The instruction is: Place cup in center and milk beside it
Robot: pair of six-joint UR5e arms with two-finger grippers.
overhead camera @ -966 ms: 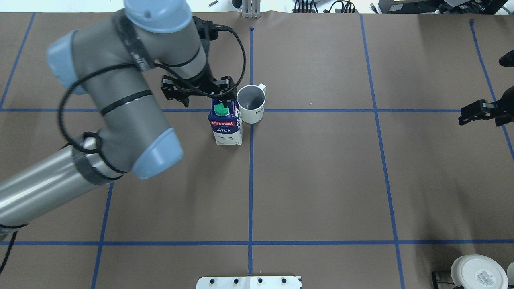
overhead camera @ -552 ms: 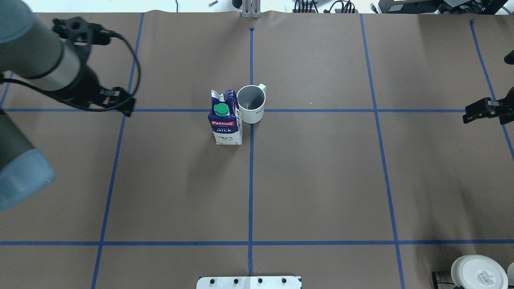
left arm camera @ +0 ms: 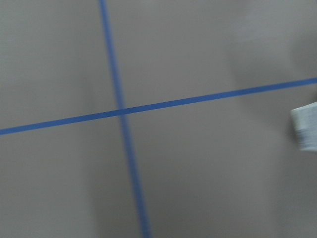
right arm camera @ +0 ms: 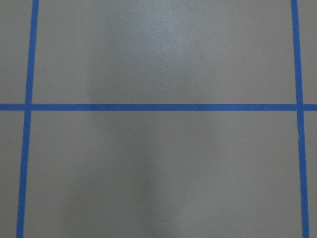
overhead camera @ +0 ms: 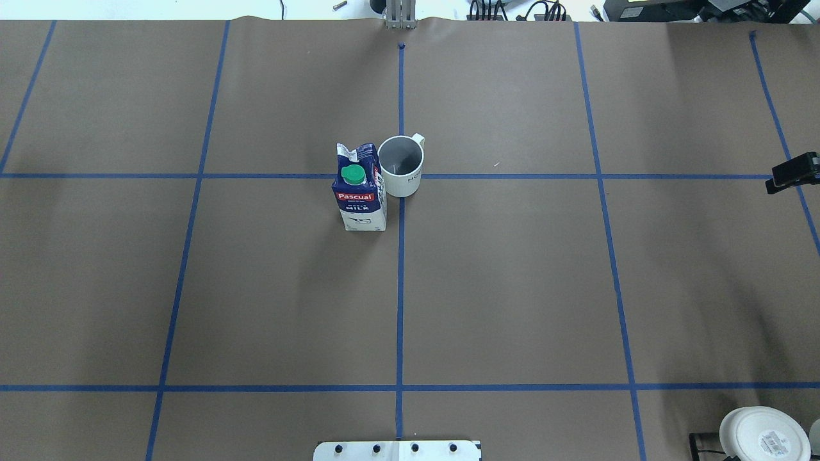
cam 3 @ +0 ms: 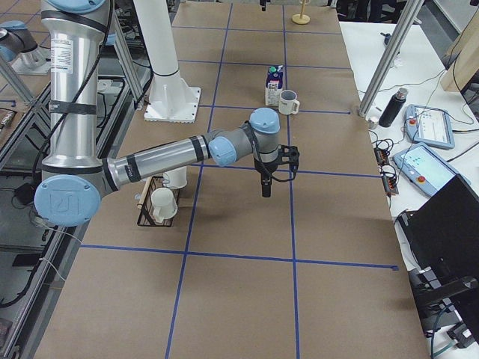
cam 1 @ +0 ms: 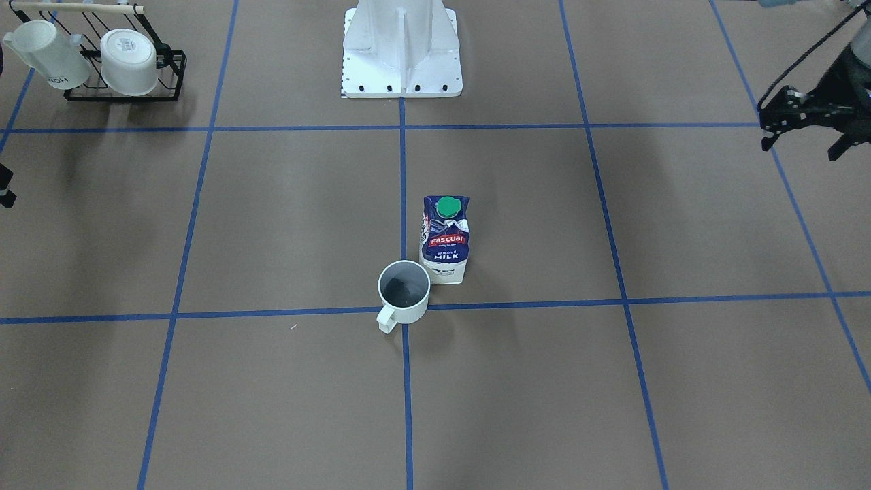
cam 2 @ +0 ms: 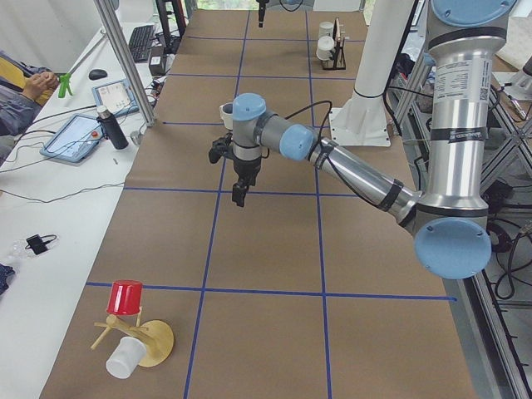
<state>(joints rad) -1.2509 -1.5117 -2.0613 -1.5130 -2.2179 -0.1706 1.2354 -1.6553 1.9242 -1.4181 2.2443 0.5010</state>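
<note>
1. The cup (overhead camera: 400, 166) sits upright on the crossing of the blue tape lines (overhead camera: 512, 176) at the table's middle. Its handle is turned away from the robot, toward its right.
2. The milk (overhead camera: 360, 195) stands upright just beside it on the robot's left, long axis vertical, green cap up. Touching or barely clear, I can't tell.
3. The left gripper (cam 1: 801, 144) hangs well off on the milk's side — jaws spread wide, empty.
4. The right gripper (overhead camera: 794, 176) barely peeks in at the edge — its jaws spread wide, empty.
5. The layout looks finished; any nudge to the carton would suit the left arm.
</note>
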